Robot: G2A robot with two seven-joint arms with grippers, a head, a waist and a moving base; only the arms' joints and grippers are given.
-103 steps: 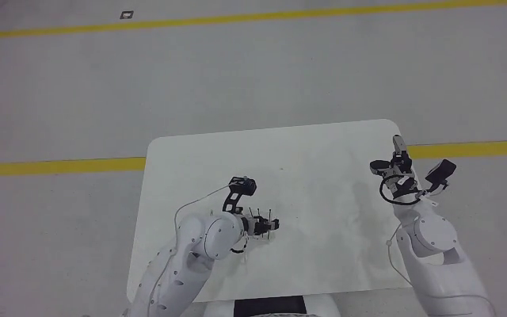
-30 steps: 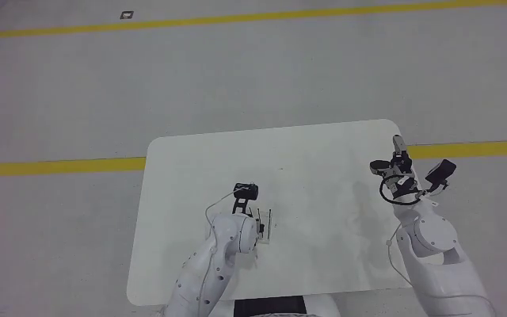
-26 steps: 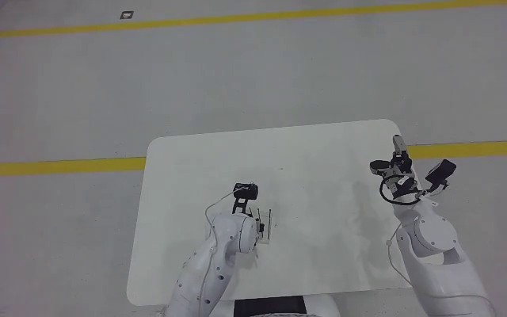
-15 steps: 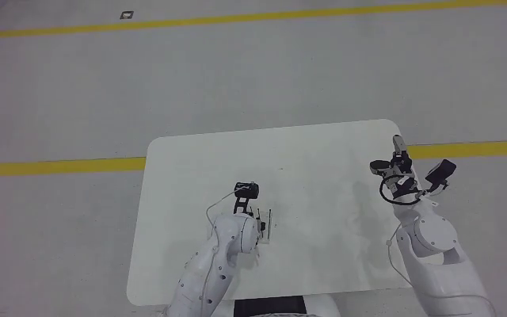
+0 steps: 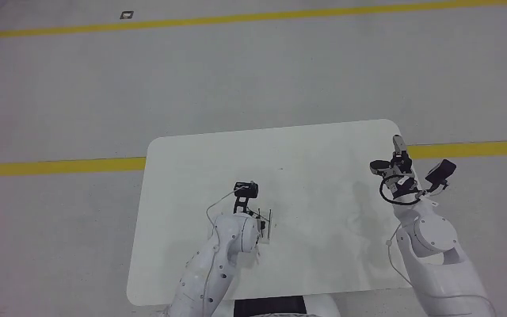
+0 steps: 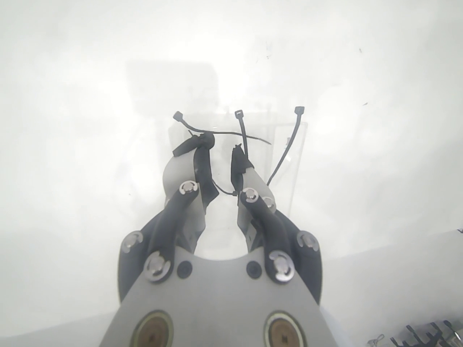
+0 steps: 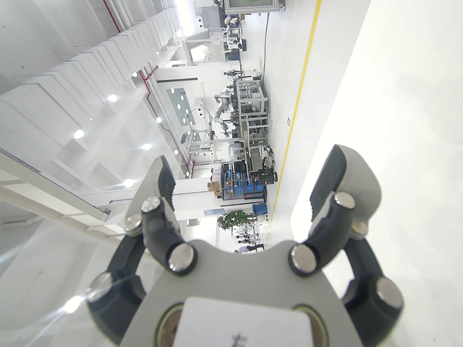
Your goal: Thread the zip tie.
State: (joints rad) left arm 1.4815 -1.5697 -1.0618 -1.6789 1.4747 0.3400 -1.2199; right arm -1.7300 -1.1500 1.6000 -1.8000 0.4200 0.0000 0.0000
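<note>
**Top view:** The left gripper (image 5: 264, 224) sits over the near middle of the white surface (image 5: 317, 158). Thin black zip ties (image 5: 269, 215) stand just at its tip. The right gripper (image 5: 398, 150) is well apart from them, at the surface's right edge.

**Left wrist view:** A clear stand (image 6: 289, 182) carries three black ties, square heads uppermost. The zip tie (image 6: 231, 133) is bent over, its thin strap lying crosswise before the stand with the tail pointing toward the outer tie (image 6: 299, 110). The middle tie (image 6: 241, 128) and the outer tie run roughly upright. The left gripper's fingers are narrowly parted; the strap crosses the gap and one pad touches it.

**Right wrist view:** The right gripper is spread wide and empty beside the surface's edge. A white label on its body bears a mark too small to read.
</note>
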